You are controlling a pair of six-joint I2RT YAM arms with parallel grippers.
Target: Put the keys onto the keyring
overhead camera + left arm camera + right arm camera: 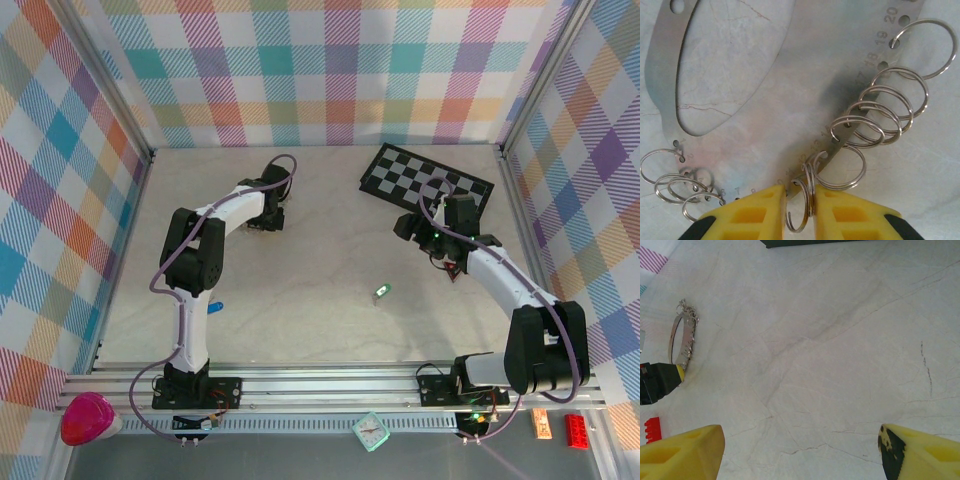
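Note:
The keyring [670, 85] is a flat grey metal hoop with numbered holes, lying on the table and fringed with small silvery split rings [880, 107]. My left gripper [800, 212] reaches its lower edge, and the yellow fingers [850, 220] stand narrowly apart with two small split rings pinched between them. From the right wrist view the keyring [682, 337] lies far off at the left. My right gripper [800, 455] hangs open over bare table, nothing between its fingers. A green key [381, 292] lies mid-table and a blue key [213, 308] lies beside the left arm.
The black-and-white chequered board [425, 178] lies at the back right, just behind my right gripper [415, 225]. A small red toothed piece [652, 429] lies near the left arm. Chequered walls enclose the table on three sides.

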